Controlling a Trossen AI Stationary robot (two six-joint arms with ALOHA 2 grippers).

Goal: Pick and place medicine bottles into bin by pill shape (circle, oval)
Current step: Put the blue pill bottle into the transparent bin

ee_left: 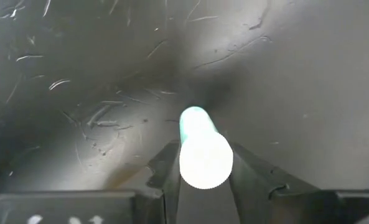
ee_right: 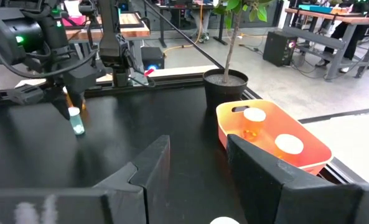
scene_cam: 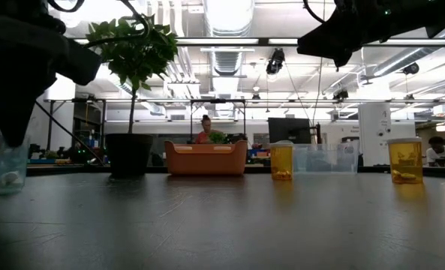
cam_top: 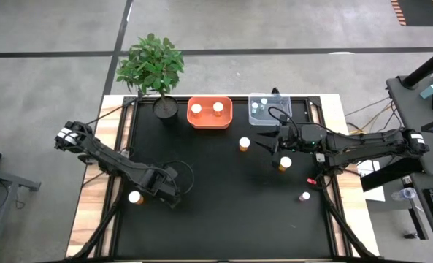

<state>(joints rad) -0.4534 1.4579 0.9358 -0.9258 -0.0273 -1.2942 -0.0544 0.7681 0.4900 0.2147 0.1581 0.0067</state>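
Item: small clear vial with a white cap (ee_left: 205, 155), standing upright on the black table (cam_top: 223, 212) at its near-left part, just beside an amber bottle with a white cap (cam_top: 135, 196). The vial is seen between the two fingers of the left gripper (ee_left: 204, 177), which are drawn in against its sides just under the cap; the grip is judged to have been taken high so that the vial can be lifted straight up. Its base appears to rest on the table in the low view, so it is not yet raised. The pills inside cannot be made out, so the fitting bin cannot be named. The right gripper (ee_right: 196, 158) is held above the table's far-right part with its fingers parted and nothing between them, near an amber bottle (cam_top: 284, 163); another amber bottle (cam_top: 244, 144) stands nearer the middle, and a small pink-capped bottle (cam_top: 304, 196) lies well apart toward the near right. At the far edge an orange bin (cam_top: 209, 113) holds two white-capped bottles, and a clear bin (cam_top: 269, 108) beside it holds small vials, too small to count surely. A potted plant (cam_top: 154, 69) stands left of the bins. In the overhead view the held vial is hidden by the arm.
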